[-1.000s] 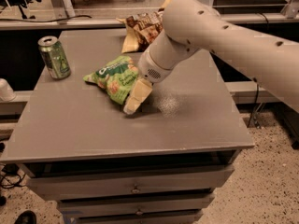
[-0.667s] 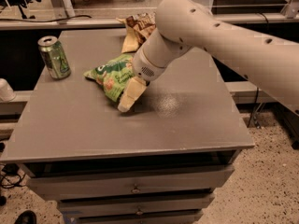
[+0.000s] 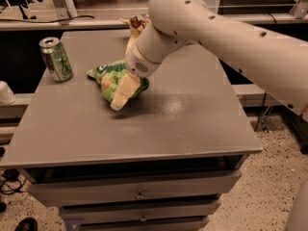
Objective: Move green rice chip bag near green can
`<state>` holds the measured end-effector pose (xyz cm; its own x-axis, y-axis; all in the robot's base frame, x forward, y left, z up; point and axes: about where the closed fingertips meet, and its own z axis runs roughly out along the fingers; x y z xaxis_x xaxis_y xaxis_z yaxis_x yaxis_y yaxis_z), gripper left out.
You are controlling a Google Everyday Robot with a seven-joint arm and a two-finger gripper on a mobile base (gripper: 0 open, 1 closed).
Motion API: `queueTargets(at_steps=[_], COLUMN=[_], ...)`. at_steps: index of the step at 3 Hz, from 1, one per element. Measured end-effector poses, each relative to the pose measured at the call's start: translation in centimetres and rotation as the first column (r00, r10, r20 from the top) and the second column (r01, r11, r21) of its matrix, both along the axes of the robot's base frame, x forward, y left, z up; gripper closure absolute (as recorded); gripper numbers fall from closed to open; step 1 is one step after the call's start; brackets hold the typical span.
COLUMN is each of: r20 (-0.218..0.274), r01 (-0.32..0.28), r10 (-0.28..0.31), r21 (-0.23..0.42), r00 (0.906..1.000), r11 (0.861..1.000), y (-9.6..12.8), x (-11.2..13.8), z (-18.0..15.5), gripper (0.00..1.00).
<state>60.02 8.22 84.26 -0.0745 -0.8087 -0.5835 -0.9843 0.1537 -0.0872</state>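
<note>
The green rice chip bag [image 3: 108,76] lies crumpled on the grey table [image 3: 183,124], left of its middle. The green can [image 3: 56,59] stands upright near the table's left edge, about a hand's width left of the bag and apart from it. My gripper [image 3: 120,96] reaches down from the big white arm onto the right side of the bag, its cream tip close to the table in front of the bag. The arm hides part of the bag.
A brown and yellow snack bag [image 3: 135,24] lies at the table's back, mostly hidden behind the arm. A white cup [image 3: 6,93] sits on a lower ledge at the left. Drawers run under the table's front edge.
My arm and gripper have swung left, further over the bag. The bag's left tip and the can have stayed in place.
</note>
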Motion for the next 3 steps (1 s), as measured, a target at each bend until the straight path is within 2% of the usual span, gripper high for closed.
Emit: queueTargets(at_steps=[2,3], r20=[-0.037,-0.045], r01=[-0.034,-0.061], r10=[0.035,0.062], r21=[0.024,0.031], r00=[0.9987,0.9970], r11=[0.999,0.998], y=[2.8,5.1], x=[-1.0,-1.0], z=[0.0,0.2], gripper=[0.00,0.00])
